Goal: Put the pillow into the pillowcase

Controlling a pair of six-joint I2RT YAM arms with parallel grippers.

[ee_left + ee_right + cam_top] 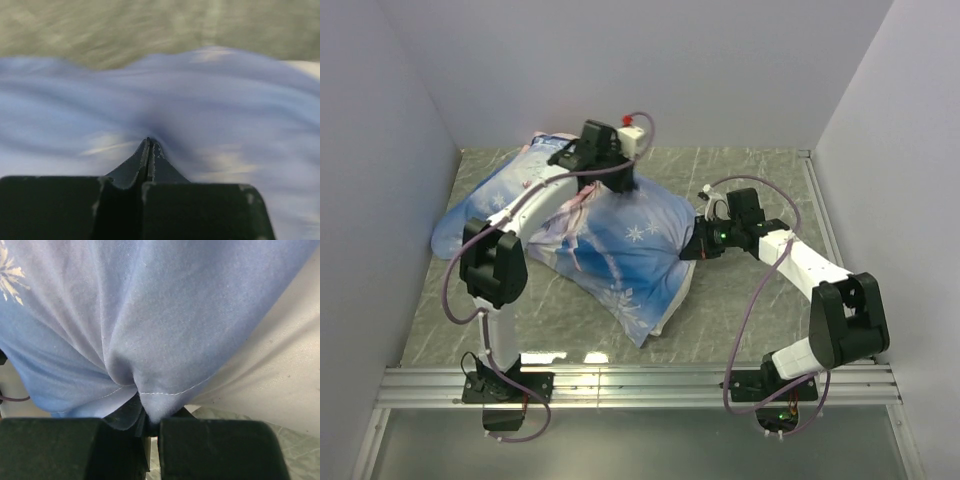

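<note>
Blue cloth of the pillowcase (620, 250) bulges, so your pillow (280, 370) looks mostly inside (white shows at its right edge). At that edge your right gripper (692, 245) pinches the pillowcase. At the far edge your left gripper (623, 182) is moving over it, empty. Left to do: cover that white.

- The top view is bright and even, with light coming from above.
- Two white shiny spots glare on the metal rail (595, 357).
- A soft shadow lies under the pillowcase (620, 250) on the table (760, 300).
- The left wrist view is very blurry and smeared.
- The right wrist view is sharp, but dark at the bottom.
</note>
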